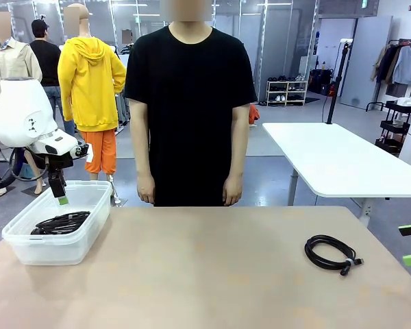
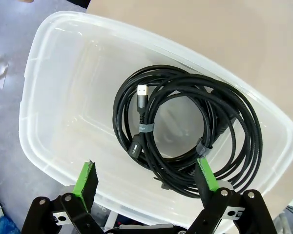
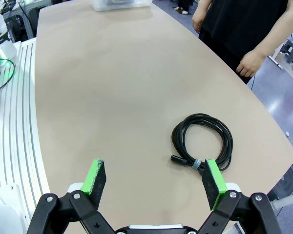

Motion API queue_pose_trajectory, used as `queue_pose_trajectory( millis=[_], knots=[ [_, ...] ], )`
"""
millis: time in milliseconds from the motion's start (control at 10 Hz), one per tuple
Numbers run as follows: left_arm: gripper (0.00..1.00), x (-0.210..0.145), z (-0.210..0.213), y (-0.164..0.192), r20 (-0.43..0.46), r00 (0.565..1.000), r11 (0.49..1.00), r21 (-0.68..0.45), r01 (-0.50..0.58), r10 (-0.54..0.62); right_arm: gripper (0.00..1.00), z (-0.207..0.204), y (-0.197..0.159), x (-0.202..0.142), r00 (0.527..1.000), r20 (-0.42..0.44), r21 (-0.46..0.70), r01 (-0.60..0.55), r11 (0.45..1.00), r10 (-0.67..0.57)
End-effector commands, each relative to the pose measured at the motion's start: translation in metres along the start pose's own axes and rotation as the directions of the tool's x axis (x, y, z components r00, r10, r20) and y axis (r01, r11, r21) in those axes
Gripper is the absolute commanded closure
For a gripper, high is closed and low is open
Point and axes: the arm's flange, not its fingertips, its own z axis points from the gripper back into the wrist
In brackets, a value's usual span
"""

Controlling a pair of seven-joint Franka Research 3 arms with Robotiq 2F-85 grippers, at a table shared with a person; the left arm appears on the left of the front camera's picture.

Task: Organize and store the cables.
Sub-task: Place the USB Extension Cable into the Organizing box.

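Empty, wide left gripper (image 2: 145, 168) hangs over bin (image 2: 53, 97) holding stored cables (image 2: 136, 141), while wide right gripper (image 3: 154, 165) hovers above surface (image 3: 112, 97) near loose coil (image 3: 201, 117), not yet lined up to grab it.

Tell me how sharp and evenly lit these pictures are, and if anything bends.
Front view: sharp, evenly lit, faint shadow under the coiled cable. Left wrist view: crisp cables, soft sheen on the clear bin. Right wrist view: wide-angle visibly curves the table.
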Motion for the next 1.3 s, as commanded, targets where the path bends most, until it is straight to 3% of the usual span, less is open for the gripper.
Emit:
queue_pose_trajectory(
  millis=[0,400,500,600,700,1000,1200],
  knots=[
    [0.0,-0.002,0.0,0.002,0.003,1.0,1.0,0.007,0.005,-0.005,0.0,-0.001,0.0,0.002,1.0,0.005,-0.008,0.023,1.0,-0.023],
    [0.0,0.0,0.0,0.0,0.0,1.0,1.0,0.0,0.0,0.0,0.0,-0.001,0.0,0.002,1.0,0.005,-0.008,0.023,1.0,-0.023],
    [0.0,0.013,0.034,-0.006,0.007,1.0,1.0,0.025,-0.019,0.019,0.0,-0.001,0.0,0.002,1.0,0.005,-0.008,0.023,1.0,-0.023],
    [0.0,0.012,0.062,-0.021,0.127,0.992,0.998,-0.068,-0.007,0.016,0.0,-0.001,0.0,0.002,1.0,0.005,-0.008,0.023,1.0,-0.023],
    [0.0,-0.002,0.083,-0.041,0.19,0.981,0.995,-0.098,-0.023,0.041,0.0,-0.001,0.0,0.002,1.0,0.005,-0.008,0.023,1.0,-0.023],
    [0.0,-0.053,0.125,-0.12,0.407,0.911,0.991,-0.135,-0.003,0.058,0.0,-0.001,0.0,0.002,1.0,0.005,-0.008,0.023,1.0,-0.023],
    [0.0,-0.092,0.153,-0.165,0.52,0.854,0.987,-0.131,0.096,-0.014,0.0,-0.001,0.0,0.002,1.0,0.005,-0.008,0.023,1.0,-0.023]
  ],
)
